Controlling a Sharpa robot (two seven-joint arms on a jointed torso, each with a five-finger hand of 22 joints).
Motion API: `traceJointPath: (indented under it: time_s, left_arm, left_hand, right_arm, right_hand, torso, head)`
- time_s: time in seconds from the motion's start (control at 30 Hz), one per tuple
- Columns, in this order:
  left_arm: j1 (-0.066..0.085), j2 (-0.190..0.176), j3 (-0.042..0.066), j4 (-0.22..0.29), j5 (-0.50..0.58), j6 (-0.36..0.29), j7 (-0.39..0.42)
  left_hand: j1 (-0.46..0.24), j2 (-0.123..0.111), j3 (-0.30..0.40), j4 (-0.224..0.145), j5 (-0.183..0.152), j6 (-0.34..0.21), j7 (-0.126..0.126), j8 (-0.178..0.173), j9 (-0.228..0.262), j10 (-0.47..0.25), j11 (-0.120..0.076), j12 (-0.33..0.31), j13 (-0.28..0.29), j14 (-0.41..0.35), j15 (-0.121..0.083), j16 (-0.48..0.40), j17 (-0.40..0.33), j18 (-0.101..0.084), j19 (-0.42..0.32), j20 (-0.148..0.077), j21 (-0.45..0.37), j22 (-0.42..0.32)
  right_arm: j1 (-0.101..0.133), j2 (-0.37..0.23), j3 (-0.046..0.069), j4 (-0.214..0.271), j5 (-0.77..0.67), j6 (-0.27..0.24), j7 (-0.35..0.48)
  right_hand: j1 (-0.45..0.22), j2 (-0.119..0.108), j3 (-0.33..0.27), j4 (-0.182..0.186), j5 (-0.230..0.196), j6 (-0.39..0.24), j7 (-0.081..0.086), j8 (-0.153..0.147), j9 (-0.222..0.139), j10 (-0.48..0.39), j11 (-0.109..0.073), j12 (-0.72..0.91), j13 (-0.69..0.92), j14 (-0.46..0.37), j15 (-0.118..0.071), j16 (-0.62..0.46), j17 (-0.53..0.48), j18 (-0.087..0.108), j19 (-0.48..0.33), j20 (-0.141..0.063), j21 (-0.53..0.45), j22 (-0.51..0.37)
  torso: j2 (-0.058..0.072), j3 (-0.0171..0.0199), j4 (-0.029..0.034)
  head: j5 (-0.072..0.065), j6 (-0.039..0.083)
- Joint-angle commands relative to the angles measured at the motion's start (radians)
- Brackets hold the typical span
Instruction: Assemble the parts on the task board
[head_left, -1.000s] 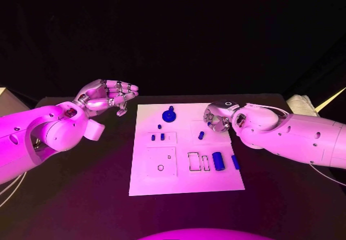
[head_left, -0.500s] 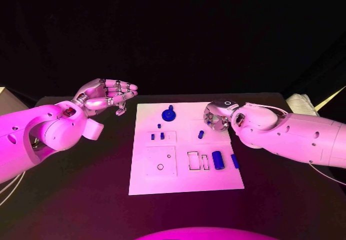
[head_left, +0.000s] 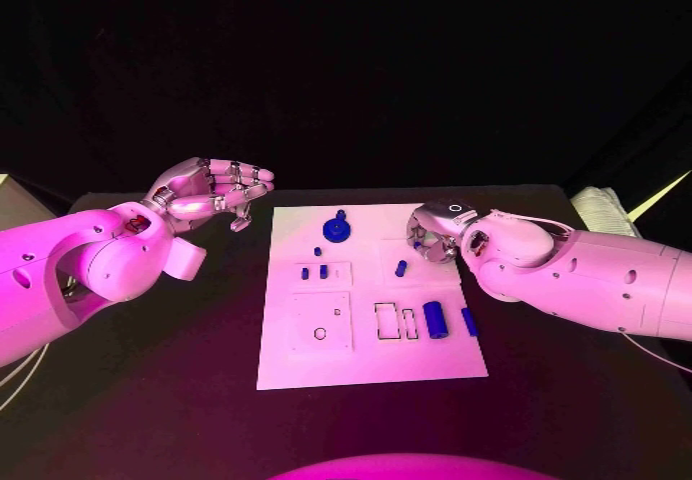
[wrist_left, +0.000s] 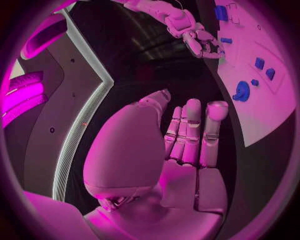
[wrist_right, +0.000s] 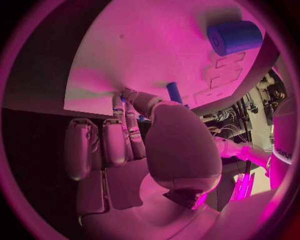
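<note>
Table (head_left: 173, 400): black top, with bare surface showing along the near edge and at both sides of the board.

Task board (head_left: 368, 365): white rectangular plate in the middle of the tabletop, long sides running from the near edge to the far edge. Its near fifth was bare. Outlined recesses were cut into it: a large square one (head_left: 322, 322) on its left half and two narrow upright ones (head_left: 389, 322) just right of that.

Parts, all blue, lying or standing on the board:
- round piece with a knob (head_left: 338, 231), near the far edge, left of the middle;
- small dot-like piece (head_left: 317, 252), just nearer than the round one;
- two short pegs (head_left: 313, 272), side by side on the left half;
- one slanted peg (head_left: 401, 268), right of the middle;
- thick cylinder (head_left: 434, 319), close to the right edge, beside the narrow recesses;
- slim bar (head_left: 469, 321), at the right edge, just beside the cylinder.

Left hand (head_left: 214, 190): raised off the left far corner of the board, apart from it, over bare tabletop. Fingers curled inward; nothing seen in them in the left wrist view.

Right hand (head_left: 433, 232): over the board's right far corner, fingers pointing down at the plate. In the right wrist view the fingertips (wrist_right: 128, 95) were close to the white surface, with the slanted peg near them; whether they pinched anything could not be told.
</note>
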Motion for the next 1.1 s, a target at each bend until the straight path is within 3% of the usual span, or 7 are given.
traceJointPath:
  time_s: [0.03,0.53,0.83,0.93,1.1]
  left_arm:
    - [0.000,0.000,0.001,0.001,0.007,0.014,0.001]
    - [0.000,0.001,0.001,-0.009,0.007,0.016,-0.001]
    - [0.000,0.003,0.001,-0.009,0.007,0.017,-0.002]
    - [0.000,0.005,0.001,-0.008,0.007,0.017,-0.001]
    - [0.000,0.009,0.001,-0.003,0.007,0.018,-0.002]
  left_hand:
    - [-0.009,0.000,0.006,-0.002,-0.004,-0.007,-0.002,0.002,-0.001,-0.005,0.001,0.003,-0.001,0.004,0.007,-0.006,0.002,-0.005,0.006,0.001,0.004,0.000]
    - [-0.010,0.000,0.008,-0.004,-0.004,-0.011,0.000,0.001,-0.002,-0.008,0.002,0.003,-0.002,0.004,0.007,-0.006,0.002,-0.005,0.005,0.001,0.003,-0.001]
    - [-0.010,0.000,0.008,-0.005,-0.003,-0.012,0.000,0.001,-0.002,-0.009,0.002,0.003,-0.002,0.003,0.007,-0.006,0.002,-0.005,0.005,0.001,0.003,0.000]
    - [-0.010,0.000,0.008,-0.005,-0.003,-0.012,0.000,0.001,-0.002,-0.009,0.002,0.003,-0.002,0.003,0.007,-0.006,0.002,-0.005,0.005,0.001,0.003,0.000]
    - [-0.010,0.000,0.009,-0.006,-0.003,-0.013,0.000,0.001,-0.002,-0.010,0.003,0.003,-0.002,0.003,0.008,-0.006,0.002,-0.005,0.005,0.002,0.004,0.000]
  right_arm:
    - [0.000,-0.007,0.001,0.007,-0.024,-0.045,-0.021]
    - [0.012,-0.058,0.016,0.068,0.066,-0.138,0.022]
    - [0.021,-0.088,0.020,0.189,0.113,-0.159,0.040]
    - [0.018,-0.079,0.020,0.231,0.118,-0.155,0.041]
    - [0.009,-0.045,0.019,0.278,0.113,-0.138,0.037]
  right_hand:
    - [0.008,0.015,0.007,0.000,-0.005,0.005,0.002,0.005,0.002,0.052,-0.046,0.006,0.068,0.042,-0.005,0.004,0.000,-0.011,0.023,-0.004,0.004,0.069]
    - [0.005,0.012,0.007,-0.001,-0.005,0.007,0.002,0.007,0.003,0.053,-0.047,0.006,0.072,0.043,-0.005,0.005,0.000,-0.012,0.024,-0.004,0.008,0.073]
    - [0.003,0.011,0.008,-0.002,-0.003,0.007,0.002,0.007,0.004,0.052,-0.046,0.006,0.073,0.043,-0.005,0.006,0.001,-0.012,0.024,-0.004,0.007,0.073]
    - [0.003,0.010,0.008,-0.002,-0.001,0.007,0.002,0.007,0.004,0.052,-0.046,0.006,0.074,0.042,-0.005,0.006,0.000,-0.012,0.025,-0.004,0.009,0.075]
    - [0.003,0.010,0.009,-0.003,0.001,0.006,0.002,0.006,0.004,0.051,-0.046,0.005,0.075,0.042,-0.005,0.005,-0.002,-0.012,0.024,-0.004,0.008,0.074]
  torso:
    - [-0.001,-0.0003,0.0001]
    - [0.000,0.0001,-0.0003]
    - [0.000,-0.0002,-0.0023]
    - [0.000,0.0007,-0.0019]
    - [-0.002,-0.0022,0.0004]
  head:
    - [0.001,0.000]
    - [0.002,0.003]
    - [0.012,0.004]
    - [0.017,0.002]
    - [0.033,-0.003]
